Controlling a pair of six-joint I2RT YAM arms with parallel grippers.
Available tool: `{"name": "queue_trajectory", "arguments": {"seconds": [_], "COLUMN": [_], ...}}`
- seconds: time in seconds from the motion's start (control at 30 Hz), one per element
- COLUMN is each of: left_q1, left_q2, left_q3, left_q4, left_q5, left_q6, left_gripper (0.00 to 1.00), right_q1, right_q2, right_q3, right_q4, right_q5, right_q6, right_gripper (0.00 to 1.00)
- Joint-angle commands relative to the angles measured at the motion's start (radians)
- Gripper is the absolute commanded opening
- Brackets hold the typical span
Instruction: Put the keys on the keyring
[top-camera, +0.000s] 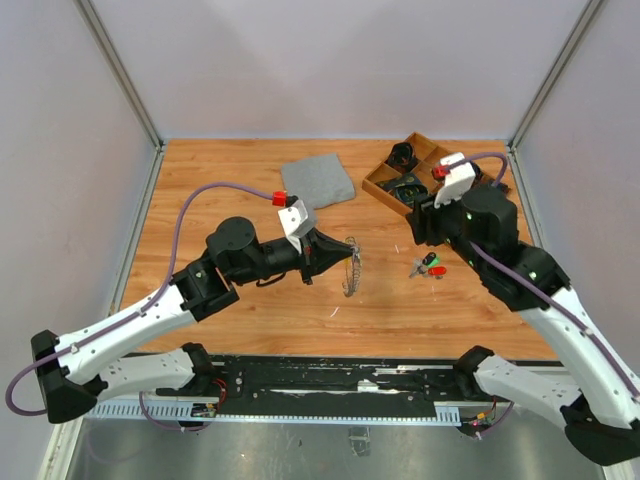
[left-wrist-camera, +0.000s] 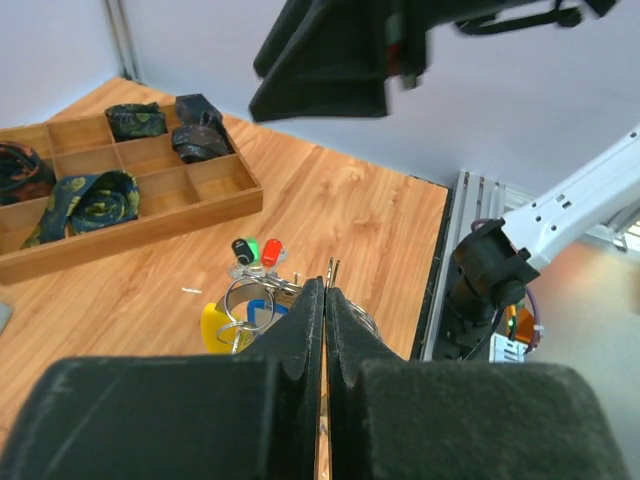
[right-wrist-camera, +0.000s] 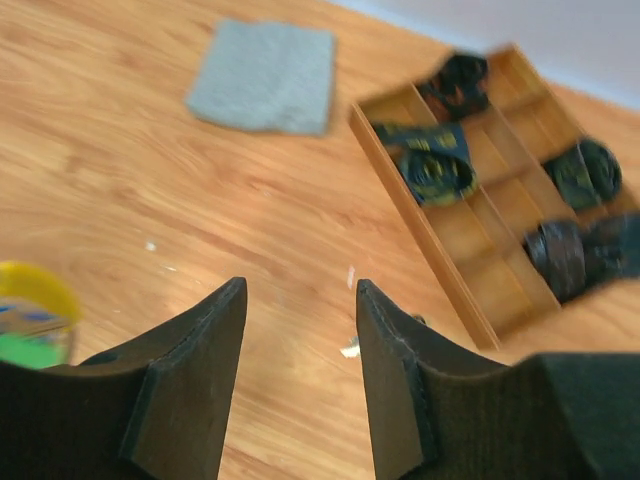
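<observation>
Top external view has the left gripper (top-camera: 335, 255) pressed shut, its tips pinching the keyring (top-camera: 350, 265), which stands on edge just past the closed jaws and hangs well above the table (top-camera: 250, 320). The keys (top-camera: 430, 266) lie in a small cluster on the wood, well apart from those jaws on their far side and just below the right gripper (top-camera: 424, 238), which hangs over them.

From the left wrist, the two fingers (left-wrist-camera: 300, 330) meet with no gap, and thin wire ends of the ring poke out right at the seam. Beyond the tips sit black, green and red key heads, with silvery loops and bits of yellow and blue nearer in; I can't tell whether those nearer pieces are threaded on anything.

From the right wrist, the jaws stand spread with only bare wood between them. A yellow and green blur sits off to the left of the left finger. The grey cloth (right-wrist-camera: 265, 75) lies far ahead of the tips, and the wooden tray (right-wrist-camera: 420, 230), holding dark rolled fabric, lies ahead to the right.
</observation>
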Motion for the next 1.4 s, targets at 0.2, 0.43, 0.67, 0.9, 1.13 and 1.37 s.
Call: {"name": "queue_trajectory", "arguments": {"seconds": [0.2, 0.43, 0.67, 0.9, 1.13, 1.37], "left_q1": [0.004, 0.004, 0.005, 0.005, 0.004, 0.004], "left_q2": [-0.067, -0.058, -0.042, -0.059, -0.072, -0.086], "left_q3": [-0.004, 0.012, 0.044, 0.065, 0.081, 0.081], "left_q4": [0.010, -0.001, -0.018, -0.047, -0.067, -0.065], "left_q5": [-0.064, -0.043, -0.027, -0.033, -0.036, -0.038], "left_q6": [-0.042, -0.051, -0.060, -0.061, -0.065, -0.068], "left_gripper": [0.00, 0.00, 0.01, 0.01, 0.00, 0.00], "right_q1": [-0.392, -0.566, -0.603, -0.634, -0.636, -0.636], "right_q2": [0.146, 0.291, 0.460, 0.608, 0.697, 0.730], "right_q3": [-0.272, -0.416, -0.404, -0.350, -0.311, -0.295], "right_q4": [-0.045, 0.094, 0.184, 0.214, 0.237, 0.244], "right_q5": [-0.259, -0.418, -0.412, -0.406, -0.420, -0.402], "right_q6": [0.228, 0.258, 0.221, 0.166, 0.150, 0.144], "right_gripper": [0.47, 0.43, 0.42, 0.38, 0.33, 0.32]}}
